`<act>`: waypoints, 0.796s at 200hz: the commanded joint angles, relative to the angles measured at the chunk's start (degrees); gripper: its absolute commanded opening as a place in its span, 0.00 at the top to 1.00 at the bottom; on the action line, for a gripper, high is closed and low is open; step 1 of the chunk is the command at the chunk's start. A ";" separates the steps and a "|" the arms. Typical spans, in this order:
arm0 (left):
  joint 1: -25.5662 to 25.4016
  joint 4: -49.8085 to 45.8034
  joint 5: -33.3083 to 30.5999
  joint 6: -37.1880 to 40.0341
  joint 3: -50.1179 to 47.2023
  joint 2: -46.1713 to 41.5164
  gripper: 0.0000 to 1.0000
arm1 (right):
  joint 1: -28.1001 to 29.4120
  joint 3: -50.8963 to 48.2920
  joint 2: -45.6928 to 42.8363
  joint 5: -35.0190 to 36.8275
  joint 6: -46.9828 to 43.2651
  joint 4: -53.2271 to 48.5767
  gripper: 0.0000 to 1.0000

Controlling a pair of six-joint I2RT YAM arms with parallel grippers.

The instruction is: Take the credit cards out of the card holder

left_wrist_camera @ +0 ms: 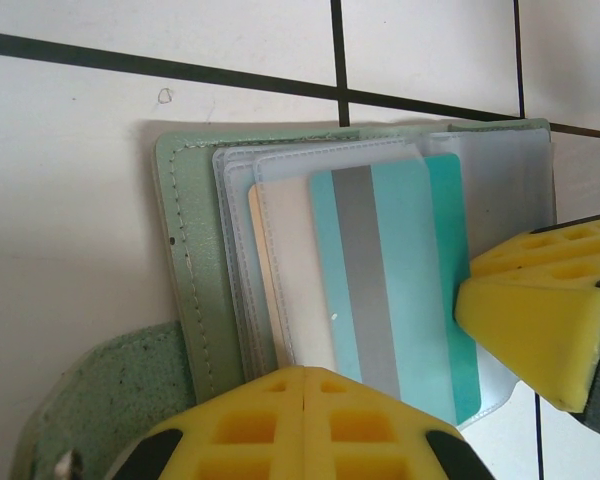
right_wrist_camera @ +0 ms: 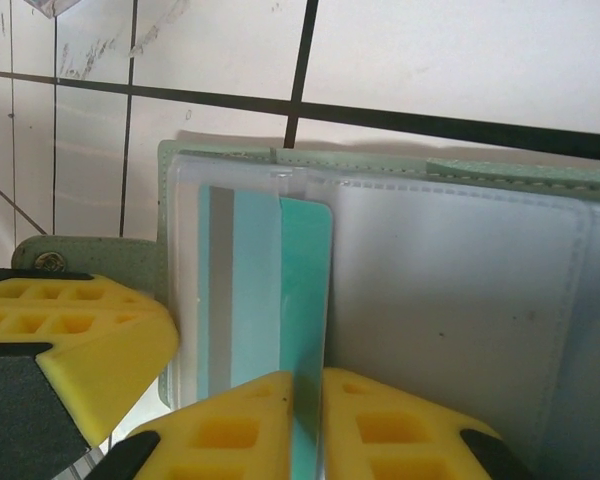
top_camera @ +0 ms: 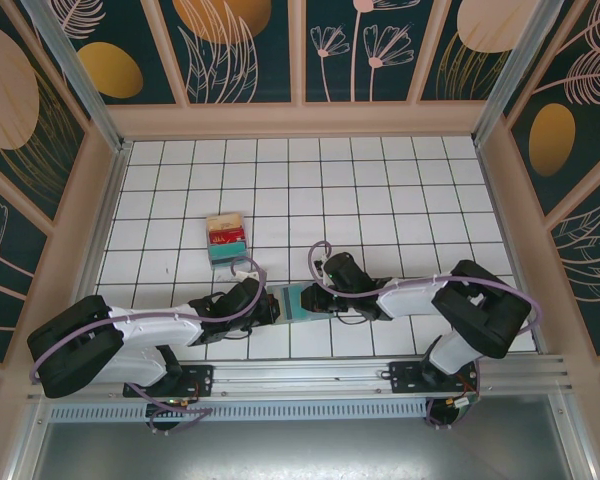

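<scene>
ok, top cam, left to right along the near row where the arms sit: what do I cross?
left arm → left claw → card holder → right claw → right arm. The card stack lies farther back, within the left arm's span, so it is left unranked.

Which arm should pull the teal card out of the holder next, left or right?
Right. The right tool is closing on the teal card, which juts from its clear sleeve. The left tool is clamped on the card holder, so it likely serves best as the anchor.
</scene>
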 commanded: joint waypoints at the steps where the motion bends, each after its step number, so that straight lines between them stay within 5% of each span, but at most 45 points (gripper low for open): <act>1: 0.44 -1.33 -0.44 -0.09 -0.52 0.51 1.00 | -0.24 0.93 0.96 -0.55 0.16 -0.16 0.91; 26: 0.41 -1.87 -0.59 0.06 -0.44 0.25 1.00 | -0.33 0.93 0.49 0.35 -0.40 -1.47 1.00; 159: 0.40 -2.56 -0.75 0.35 -0.52 0.11 1.00 | -4.44 -2.30 -4.39 -0.46 -2.46 -4.45 1.00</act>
